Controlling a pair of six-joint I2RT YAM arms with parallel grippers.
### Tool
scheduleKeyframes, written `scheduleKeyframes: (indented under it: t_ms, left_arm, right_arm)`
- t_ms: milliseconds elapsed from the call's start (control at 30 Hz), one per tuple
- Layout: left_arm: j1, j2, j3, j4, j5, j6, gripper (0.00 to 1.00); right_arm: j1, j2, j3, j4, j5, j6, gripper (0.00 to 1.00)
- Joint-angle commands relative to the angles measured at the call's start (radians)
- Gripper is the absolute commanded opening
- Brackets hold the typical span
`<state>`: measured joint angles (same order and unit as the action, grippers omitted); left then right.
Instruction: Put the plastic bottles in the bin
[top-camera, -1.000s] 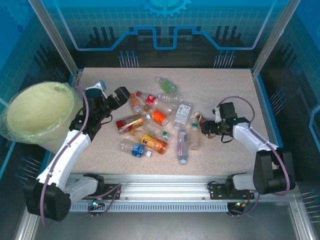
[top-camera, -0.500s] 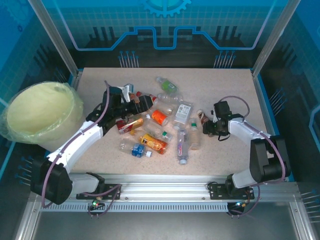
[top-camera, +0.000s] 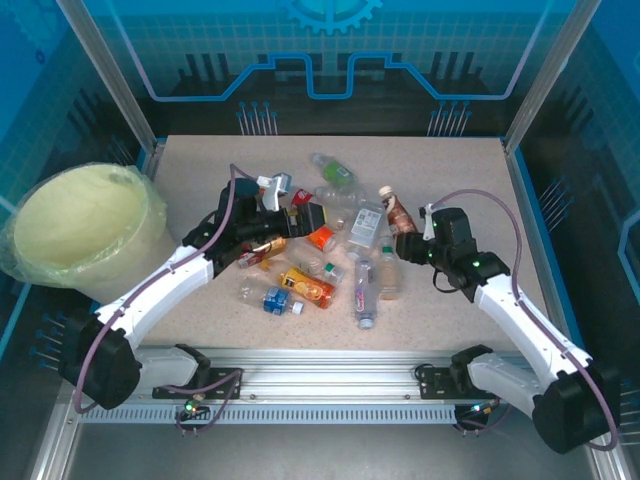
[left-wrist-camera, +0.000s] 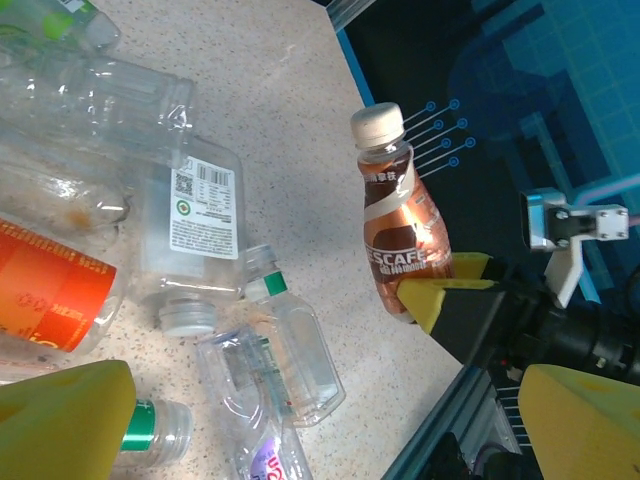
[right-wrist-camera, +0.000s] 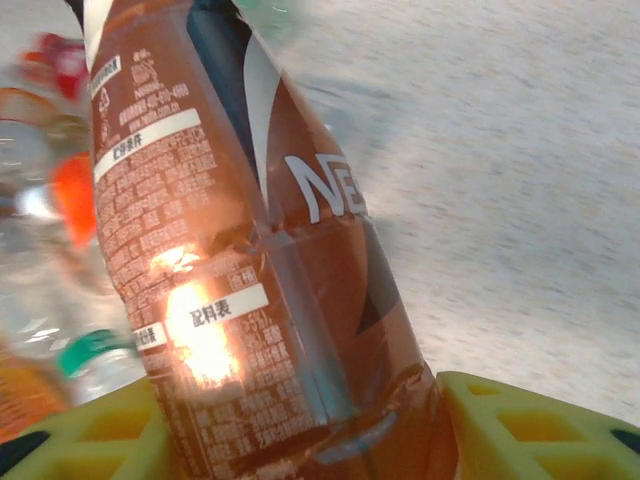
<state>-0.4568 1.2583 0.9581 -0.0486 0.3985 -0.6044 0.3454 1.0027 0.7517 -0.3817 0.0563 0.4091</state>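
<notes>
The right tool (top-camera: 407, 245) is pinching a brown coffee bottle (top-camera: 397, 212) near its base, holding it roughly upright, cap up, just right of the pile of bottles (top-camera: 318, 268) lying mid-table (top-camera: 450, 170). The left tool (top-camera: 292, 213) is hovering over that pile, spread wide. The bin (top-camera: 85, 225) is sitting at the table's left edge.

The speckled beige stone-patterned surface (top-camera: 450, 180) carries a loose cluster of small clear plastic bottles (top-camera: 364, 285) lying on their sides near its middle, a green-labelled bottle (top-camera: 333, 170) farthest back and an orange-labelled bottle (top-camera: 307, 286) toward the front.
</notes>
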Motion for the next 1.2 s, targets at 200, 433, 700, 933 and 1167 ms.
scheduleKeyframes:
  t_ms: [200,433,700,933,1167]
  left_arm:
    - [-0.043,0.010,-0.036,0.130,0.095,-0.075,0.99]
    - [-0.064,0.003,-0.048,0.137,0.065,-0.096,0.99]
    - [-0.084,0.018,-0.038,0.037,-0.036,-0.111,0.99]
    - [-0.118,0.026,-0.030,0.025,-0.026,-0.094,0.78]
    - [-0.120,0.021,-0.023,0.030,-0.003,-0.080,0.53]
  right_arm:
    - [0.191,-0.013,-0.045,0.255,-0.177,0.210,0.48]
    - [0.344,0.073,-0.057,0.413,-0.168,0.305,0.48]
    - [0.435,0.108,-0.062,0.518,-0.100,0.321,0.50]
    - [0.473,0.100,-0.098,0.629,-0.104,0.335,0.52]
    - [0.496,0.084,-0.132,0.689,-0.127,0.314,0.54]
